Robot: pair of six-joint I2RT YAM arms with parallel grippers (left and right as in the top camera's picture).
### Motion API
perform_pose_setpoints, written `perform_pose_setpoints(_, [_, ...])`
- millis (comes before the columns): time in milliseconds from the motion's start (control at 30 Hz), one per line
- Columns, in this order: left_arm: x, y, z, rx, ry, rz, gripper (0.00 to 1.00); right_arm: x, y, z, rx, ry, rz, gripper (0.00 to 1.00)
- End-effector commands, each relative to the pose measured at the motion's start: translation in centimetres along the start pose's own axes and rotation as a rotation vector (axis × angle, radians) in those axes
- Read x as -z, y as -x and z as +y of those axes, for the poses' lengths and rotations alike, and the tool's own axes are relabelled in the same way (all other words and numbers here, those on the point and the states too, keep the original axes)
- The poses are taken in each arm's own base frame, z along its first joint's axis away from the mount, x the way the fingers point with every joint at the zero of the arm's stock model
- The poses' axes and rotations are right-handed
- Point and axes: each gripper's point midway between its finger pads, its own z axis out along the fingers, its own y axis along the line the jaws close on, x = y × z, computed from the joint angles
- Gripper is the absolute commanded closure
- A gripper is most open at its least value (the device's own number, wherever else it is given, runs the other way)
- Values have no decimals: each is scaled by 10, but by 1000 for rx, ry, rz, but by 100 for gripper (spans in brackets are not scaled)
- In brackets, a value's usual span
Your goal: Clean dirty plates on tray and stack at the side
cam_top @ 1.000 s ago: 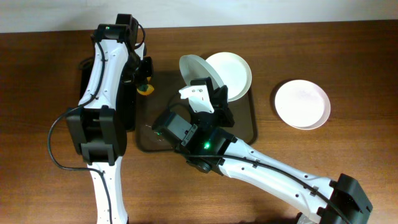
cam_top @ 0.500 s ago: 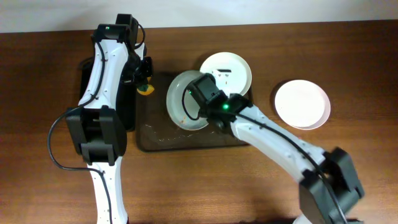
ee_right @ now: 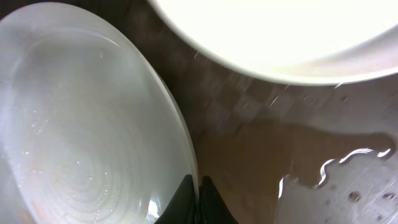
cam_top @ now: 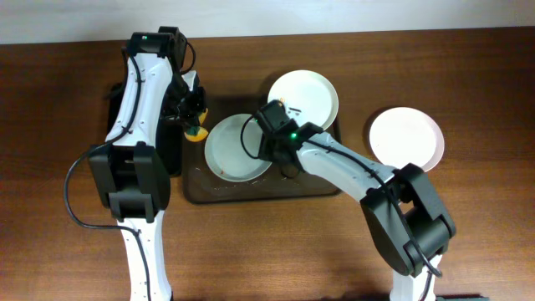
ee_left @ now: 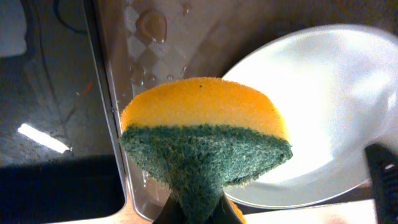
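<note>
The grey plate [cam_top: 236, 148] has been brought down and to the left within the last second. It was held tilted at the far middle of the tray [cam_top: 322, 182], overlapping the white plate [cam_top: 305, 96]. It is now held low over the tray's left half, its left rim just beside the sponge [cam_top: 196, 131]. The right gripper [ee_right: 198, 198] is closed on the plate's right rim, which is pinched between narrow jaws. The left gripper [ee_left: 196, 214] is clamped on the sponge and has hardly shifted. The plate is judged to be presented for scrubbing. Whether sponge and plate already touch cannot be told.

The white plate lies at the tray's far right, now uncovered, and a small orange smear is seen near its left rim, so it is probably yet to be cleaned. A third plate [cam_top: 406, 140] is set on the table right of the tray, well apart, likely the start of the stack. Water [ee_right: 336, 174] is pooled on the tray floor. A black tray [cam_top: 113, 96] lies at the left under the left arm. The sponge's path to the plate is clear.
</note>
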Motion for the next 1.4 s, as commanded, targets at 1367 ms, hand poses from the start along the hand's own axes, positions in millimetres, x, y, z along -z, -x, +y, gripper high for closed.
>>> perform_pose_setpoints(1367, [-119, -34, -45, 218, 318, -70, 99, -2, 11, -1, -59, 26, -3, 96])
